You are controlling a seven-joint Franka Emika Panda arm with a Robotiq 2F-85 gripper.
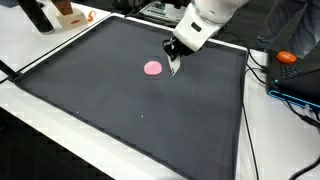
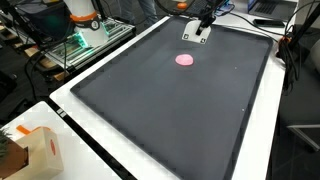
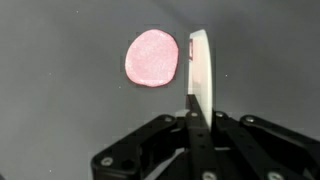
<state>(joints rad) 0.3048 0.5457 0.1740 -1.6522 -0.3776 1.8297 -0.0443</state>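
Note:
My gripper (image 3: 197, 118) is shut on a thin white flat piece (image 3: 199, 70), held edge-on and sticking out from between the jaws. A flat pink disc (image 3: 152, 58) lies on the black mat just left of it in the wrist view, apart from it by a narrow gap. In both exterior views the gripper (image 1: 175, 62) (image 2: 201, 25) hangs low over the mat's far part, with the white piece (image 1: 177, 67) (image 2: 196, 34) at its tip and the pink disc (image 1: 153, 68) (image 2: 185, 59) close by.
The black mat (image 1: 120, 110) (image 2: 180, 120) covers most of a white table (image 1: 30, 110). Cables and an orange object (image 1: 287, 57) lie off one side. A cardboard box (image 2: 30, 150) and a green-lit device (image 2: 85, 40) stand beyond the mat's other edges.

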